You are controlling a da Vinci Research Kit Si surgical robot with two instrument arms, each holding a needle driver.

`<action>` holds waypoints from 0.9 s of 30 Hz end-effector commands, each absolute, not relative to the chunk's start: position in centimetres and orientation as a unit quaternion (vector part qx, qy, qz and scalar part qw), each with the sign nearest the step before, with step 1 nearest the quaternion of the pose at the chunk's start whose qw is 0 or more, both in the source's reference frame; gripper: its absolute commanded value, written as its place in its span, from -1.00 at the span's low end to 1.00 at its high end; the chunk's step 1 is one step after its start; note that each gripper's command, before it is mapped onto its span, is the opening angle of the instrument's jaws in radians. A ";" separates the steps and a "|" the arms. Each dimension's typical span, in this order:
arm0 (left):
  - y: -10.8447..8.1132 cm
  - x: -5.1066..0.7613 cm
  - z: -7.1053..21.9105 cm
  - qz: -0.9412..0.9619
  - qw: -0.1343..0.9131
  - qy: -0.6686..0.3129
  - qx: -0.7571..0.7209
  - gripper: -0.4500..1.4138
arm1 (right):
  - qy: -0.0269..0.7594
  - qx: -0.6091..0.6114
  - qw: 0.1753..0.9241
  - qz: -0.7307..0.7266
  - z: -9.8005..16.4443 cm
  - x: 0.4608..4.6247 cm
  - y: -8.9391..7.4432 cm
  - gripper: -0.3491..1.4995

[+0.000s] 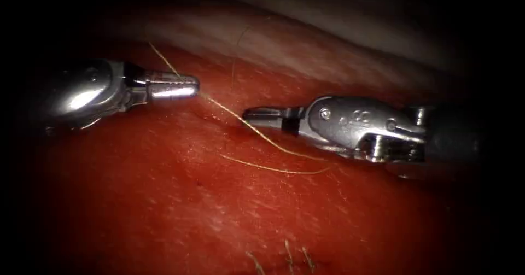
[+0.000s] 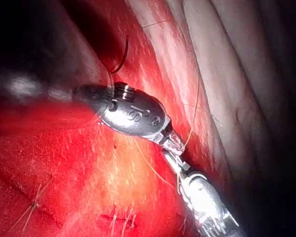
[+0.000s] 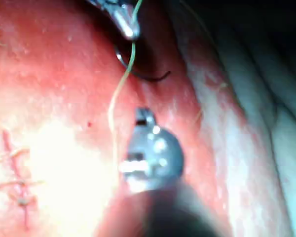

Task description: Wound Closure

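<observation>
Endoscope view: left silver needle driver is clamped on the thin yellow thread; right silver needle driver looks closed, holding nothing. Dark curved needle lies on the red pork tissue.

Left tool and right tool face tip to tip, fingers closed.

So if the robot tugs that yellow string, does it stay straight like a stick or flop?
Probably flop. The thread lies in loose curves on the tissue, so it looks limp. It seems very light, draping from the left tool, whose jaws are shut on it. Tugged, it would likely straighten.
</observation>
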State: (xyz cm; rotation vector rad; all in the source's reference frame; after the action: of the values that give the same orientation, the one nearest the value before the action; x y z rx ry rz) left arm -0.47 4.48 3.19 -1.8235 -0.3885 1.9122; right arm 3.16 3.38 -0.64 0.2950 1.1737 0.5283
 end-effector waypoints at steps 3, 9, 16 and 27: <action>4.4 -0.53 3.4 0.706 0.242 -0.097 -0.658 -0.89 | 0.553 0.147 0.786 0.235 -0.7 3.41 3.4 -1.00; 4.3 -0.57 3.9 0.724 0.255 -0.043 -0.639 -0.89 | 0.572 0.143 0.770 0.244 -0.8 3.44 3.4 -1.00; 4.2 -0.60 4.3 0.740 0.258 -0.014 -0.621 -0.89 | 0.591 0.138 0.752 0.258 -0.8 3.52 3.4 -1.00; 4.0 -0.67 4.3 0.747 0.249 -0.021 -0.617 -0.89 | 0.607 0.088 0.713 0.340 -0.9 3.58 3.5 0.33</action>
State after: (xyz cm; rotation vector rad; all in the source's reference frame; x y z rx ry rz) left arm -0.63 4.03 4.25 -1.6793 -0.0716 2.0457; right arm 3.48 3.49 -0.87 0.1714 1.3375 0.7795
